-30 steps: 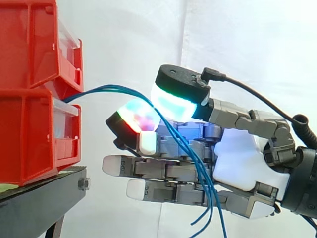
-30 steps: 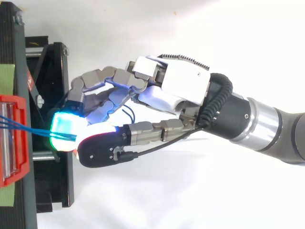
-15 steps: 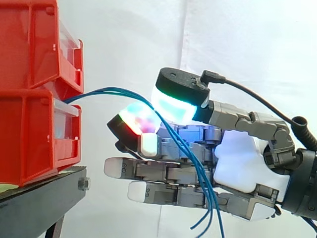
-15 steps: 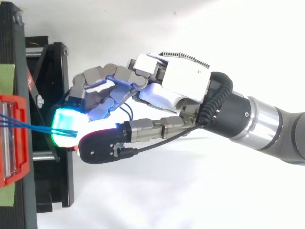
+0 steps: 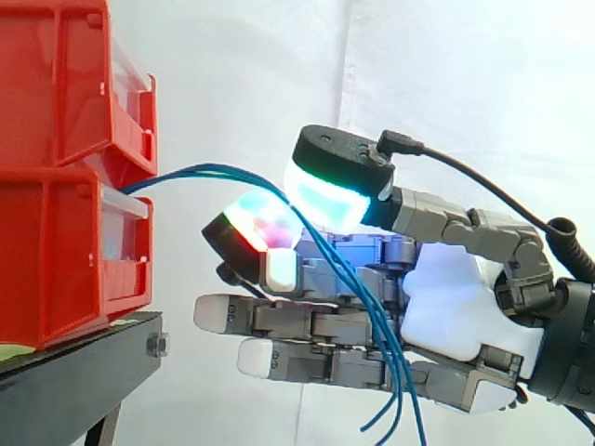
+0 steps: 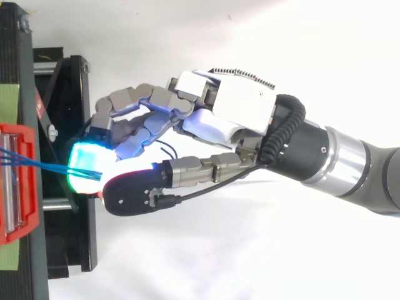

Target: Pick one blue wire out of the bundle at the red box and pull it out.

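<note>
A bundle of thin blue wires (image 5: 204, 170) comes out of the lower red box (image 5: 56, 260) and arcs to the right. My hand (image 5: 456, 307) hovers just right of the box, palm facing the side camera. A thick pad glowing green and cyan (image 5: 325, 200) and a pad glowing red (image 5: 260, 218) close together on the wires. Beyond the pinch the wires hang down across the palm, loose ends dangling (image 5: 390, 409). The lower fingers stay straight, pointing at the box. From above, the wires (image 6: 44, 164) run from the box (image 6: 19, 181) into the glowing pads (image 6: 84, 169).
A second red box (image 5: 65, 84) is stacked on the lower one. Both sit on a black stand (image 5: 74, 381) at the left. A white curtain hangs behind. The space right of the boxes is taken up by the arm (image 6: 337, 159).
The hand has stayed in place, with the pads still closed on the wires. The wires keep the same arc.
</note>
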Action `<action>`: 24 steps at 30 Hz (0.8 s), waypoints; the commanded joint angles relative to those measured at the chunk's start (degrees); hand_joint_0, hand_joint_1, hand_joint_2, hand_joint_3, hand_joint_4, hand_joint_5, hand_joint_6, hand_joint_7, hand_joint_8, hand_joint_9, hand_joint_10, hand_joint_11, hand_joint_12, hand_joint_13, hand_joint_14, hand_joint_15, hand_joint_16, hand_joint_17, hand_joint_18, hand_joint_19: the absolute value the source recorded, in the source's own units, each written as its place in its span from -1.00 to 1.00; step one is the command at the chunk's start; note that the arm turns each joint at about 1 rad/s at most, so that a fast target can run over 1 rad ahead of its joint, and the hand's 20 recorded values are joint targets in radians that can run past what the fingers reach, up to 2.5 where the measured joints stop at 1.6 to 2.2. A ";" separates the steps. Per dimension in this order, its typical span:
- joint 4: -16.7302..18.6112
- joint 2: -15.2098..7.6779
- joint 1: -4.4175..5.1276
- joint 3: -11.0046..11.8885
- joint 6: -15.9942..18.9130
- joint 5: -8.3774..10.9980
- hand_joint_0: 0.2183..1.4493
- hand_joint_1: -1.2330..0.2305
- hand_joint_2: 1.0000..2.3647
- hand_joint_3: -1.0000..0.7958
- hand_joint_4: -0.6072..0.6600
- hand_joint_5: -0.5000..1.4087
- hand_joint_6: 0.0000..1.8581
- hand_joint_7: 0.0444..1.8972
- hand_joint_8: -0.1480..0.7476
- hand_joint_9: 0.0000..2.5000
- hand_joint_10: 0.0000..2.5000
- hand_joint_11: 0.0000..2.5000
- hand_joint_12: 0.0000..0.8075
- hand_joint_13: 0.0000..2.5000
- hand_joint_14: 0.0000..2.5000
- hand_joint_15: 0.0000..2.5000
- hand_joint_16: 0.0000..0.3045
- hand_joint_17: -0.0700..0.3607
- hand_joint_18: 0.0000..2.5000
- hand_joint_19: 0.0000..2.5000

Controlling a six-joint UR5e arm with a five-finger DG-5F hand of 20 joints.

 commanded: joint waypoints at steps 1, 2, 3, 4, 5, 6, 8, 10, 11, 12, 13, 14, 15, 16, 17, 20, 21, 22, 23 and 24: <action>-0.04 -0.02 0.01 0.00 0.06 0.00 -0.35 -0.45 -0.98 0.10 0.14 -0.62 -0.04 0.20 -0.01 -0.22 -0.98 -0.49 -0.02 -0.56 -0.99 -0.75 -0.64 -0.09 -0.60 -0.65; -0.04 -0.02 0.01 0.00 0.06 0.00 -0.35 -0.46 -0.98 0.09 0.14 -0.62 -0.04 0.20 -0.01 -0.22 -0.99 -0.49 -0.03 -0.56 -0.99 -0.75 -0.64 -0.10 -0.60 -0.65; -0.04 -0.02 -0.08 0.00 0.06 0.00 -0.35 -0.46 -0.98 0.09 0.14 -0.62 -0.04 0.19 -0.01 -0.22 -0.98 -0.49 -0.03 -0.56 -0.99 -0.75 -0.64 -0.10 -0.60 -0.65; -0.04 -0.02 0.01 0.00 0.06 0.00 -0.35 -0.46 -0.98 0.09 0.14 -0.62 -0.04 0.21 -0.01 -0.22 -0.98 -0.48 -0.03 -0.56 -0.99 -0.74 -0.64 -0.10 -0.60 -0.65; -0.04 -0.02 0.01 0.00 0.06 0.00 -0.35 -0.46 -0.98 0.08 0.14 -0.62 -0.04 0.21 -0.01 -0.22 -0.99 -0.49 -0.04 -0.56 -0.99 -0.74 -0.64 -0.10 -0.60 -0.65; -0.04 -0.02 0.01 0.00 0.06 -0.08 -0.35 -0.46 -0.98 0.07 0.14 -0.62 -0.04 0.20 -0.01 -0.22 -0.98 -0.48 -0.04 -0.56 -0.99 -0.74 -0.64 -0.10 -0.60 -0.65; -0.04 -0.02 0.01 0.00 0.06 -0.08 -0.34 -0.47 -0.98 0.04 0.15 -0.63 -0.03 0.19 -0.02 -0.23 -0.99 -0.48 -0.05 -0.56 -0.99 -0.74 -0.65 -0.11 -0.61 -0.65; -0.04 -0.02 -0.08 0.00 0.06 -0.08 -0.35 -0.48 -0.97 0.00 0.17 -0.63 -0.03 0.19 -0.03 -0.23 -0.98 -0.48 -0.07 -0.57 -0.99 -0.74 -0.66 -0.13 -0.62 -0.64; -0.04 0.07 0.01 0.00 0.06 -0.08 -0.34 -0.49 -0.97 -0.03 0.18 -0.63 -0.03 0.18 -0.04 -0.24 -0.98 -0.48 -0.08 -0.57 -0.99 -0.74 -0.66 -0.14 -0.62 -0.64; -0.04 -0.02 0.01 0.00 0.06 -0.08 -0.35 -0.49 -0.97 -0.04 0.19 -0.63 -0.03 0.19 -0.05 -0.24 -0.99 -0.48 -0.09 -0.57 -0.99 -0.74 -0.67 -0.15 -0.63 -0.63; -0.04 -0.02 0.01 0.00 0.06 -0.08 -0.34 -0.49 -0.97 -0.05 0.19 -0.63 -0.03 0.19 -0.06 -0.24 -0.99 -0.47 -0.09 -0.57 -0.99 -0.74 -0.67 -0.15 -0.63 -0.64; -0.04 -0.02 0.01 0.00 0.06 -0.17 -0.35 -0.50 -0.97 -0.06 0.19 -0.63 -0.03 0.19 -0.05 -0.24 -0.98 -0.47 -0.10 -0.58 -0.99 -0.74 -0.67 -0.16 -0.63 -0.63; -0.04 -0.02 -0.08 0.00 0.06 -0.17 -0.35 -0.50 -0.97 -0.07 0.19 -0.63 -0.03 0.18 -0.07 -0.24 -0.98 -0.47 -0.10 -0.58 -0.99 -0.74 -0.68 -0.16 -0.64 -0.63; -0.04 -0.02 -0.08 0.00 0.06 -0.17 -0.35 -0.50 -0.97 -0.08 0.20 -0.63 -0.03 0.20 -0.06 -0.24 -0.98 -0.47 -0.11 -0.58 -0.99 -0.74 -0.68 -0.16 -0.64 -0.64; -0.04 -0.02 0.01 0.00 0.06 -0.17 -0.34 -0.51 -0.97 -0.09 0.20 -0.63 -0.03 0.18 -0.07 -0.24 -0.98 -0.47 -0.11 -0.58 -0.99 -0.73 -0.68 -0.16 -0.64 -0.64; -0.04 -0.02 0.01 0.00 -0.12 -0.17 -0.33 -0.51 -0.98 -0.12 0.20 -0.63 -0.03 0.18 -0.07 -0.24 -0.98 -0.47 -0.11 -0.57 -0.99 -0.74 -0.68 -0.16 -0.64 -0.64; -0.04 -0.02 -0.08 0.00 -0.12 -0.17 -0.33 -0.51 -0.98 -0.12 0.21 -0.63 -0.03 0.18 -0.07 -0.24 -0.98 -0.47 -0.11 -0.58 -0.99 -0.74 -0.68 -0.16 -0.64 -0.64; -0.04 -0.02 -0.08 0.00 -0.12 -0.17 -0.33 -0.51 -0.98 -0.14 0.20 -0.63 -0.03 0.18 -0.06 -0.24 -0.98 -0.47 -0.11 -0.58 -0.99 -0.74 -0.68 -0.16 -0.64 -0.64; -0.04 -0.02 0.01 0.00 -0.03 -0.17 -0.33 -0.51 -0.98 -0.15 0.21 -0.63 -0.03 0.18 -0.07 -0.24 -0.98 -0.47 -0.11 -0.58 -0.99 -0.74 -0.68 -0.16 -0.64 -0.64; -0.04 -0.02 0.01 0.00 -0.03 -0.17 -0.33 -0.51 -0.98 -0.15 0.21 -0.63 -0.03 0.18 -0.07 -0.24 -0.98 -0.47 -0.11 -0.58 -0.99 -0.74 -0.68 -0.16 -0.64 -0.64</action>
